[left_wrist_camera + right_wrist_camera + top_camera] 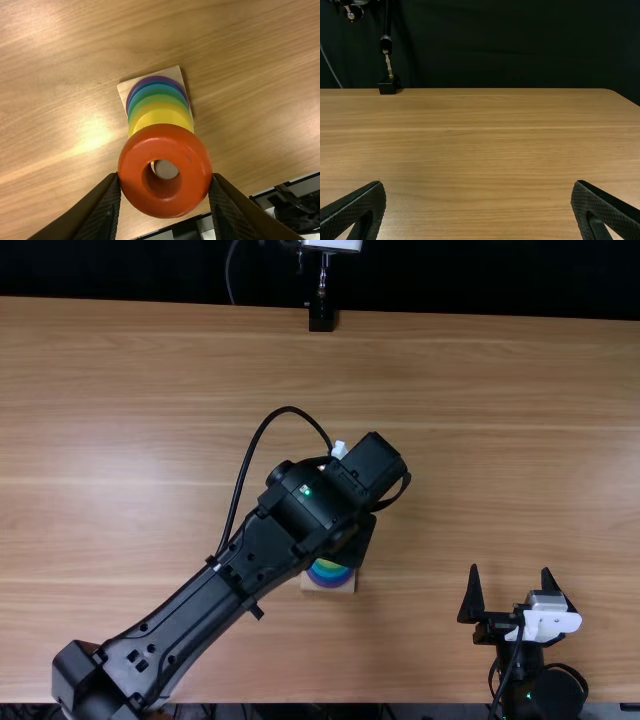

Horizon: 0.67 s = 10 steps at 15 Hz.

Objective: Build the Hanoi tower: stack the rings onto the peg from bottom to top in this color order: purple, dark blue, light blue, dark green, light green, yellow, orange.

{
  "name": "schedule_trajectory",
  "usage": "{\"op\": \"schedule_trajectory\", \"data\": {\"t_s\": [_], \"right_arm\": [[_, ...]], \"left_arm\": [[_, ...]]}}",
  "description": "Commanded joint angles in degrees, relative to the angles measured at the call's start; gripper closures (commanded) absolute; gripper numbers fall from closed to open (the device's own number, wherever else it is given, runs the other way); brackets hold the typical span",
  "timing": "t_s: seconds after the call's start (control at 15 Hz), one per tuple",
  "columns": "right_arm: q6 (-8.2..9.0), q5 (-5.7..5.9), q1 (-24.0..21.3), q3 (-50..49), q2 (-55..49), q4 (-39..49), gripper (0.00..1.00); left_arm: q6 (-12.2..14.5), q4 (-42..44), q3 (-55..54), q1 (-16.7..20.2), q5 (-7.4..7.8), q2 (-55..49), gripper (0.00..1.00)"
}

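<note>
in the left wrist view's lower middle, the orange ring [136, 172] turns its hole to the camera, gripped in the left gripper's [355, 540] jaws; beyond, the wooden base [174, 73] bears stacked rings [162, 116], purple to yellow. top view, lower right: the right gripper's [510, 568] jaws are wide.

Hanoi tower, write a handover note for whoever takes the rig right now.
Left hand: closed on the orange ring, above the yellow one.
Right hand: open and empty, near the table's near edge.
Done: purple up through yellow stacked in order on the wooden base.
To do: seat orange on top, then release.
</note>
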Motion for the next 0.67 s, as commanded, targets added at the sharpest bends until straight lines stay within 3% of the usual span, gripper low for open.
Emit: {"op": "schedule_trajectory", "data": {"t_s": [0.0,0.13,0.2,0.33,0.47,0.6], "right_arm": [[-0.12,-0.02,-0.4,-0.9,-0.7,0.0,0.0],[-0.12,-0.02,-0.4,-0.9,-0.7,0.1,0.0],[-0.12,-0.02,-0.4,-0.9,-0.7,0.0,0.0],[-0.12,-0.02,-0.4,-0.9,-0.7,0.0,0.0],[-0.12,-0.02,-0.4,-0.9,-0.7,0.0,0.0],[-0.12,-0.02,-0.4,-0.9,-0.7,0.0,0.0]], "left_arm": [[-0.7,-0.1,-1.2,0.0,-0.29,-0.5,1.0],[-0.7,0.1,-1.5,0.1,0.44,-0.6,1.0],[-0.7,0.3,-1.8,0.1,0.55,-0.7,0.79],[-0.7,0.1,-3.8,0.3,1.18,-1.0,0.0],[-0.7,0.4,-5.0,0.8,3.92,-2.1,0.0],[-0.6,1.3,-5.1,1.8,4.77,-2.5,0.0]]}}
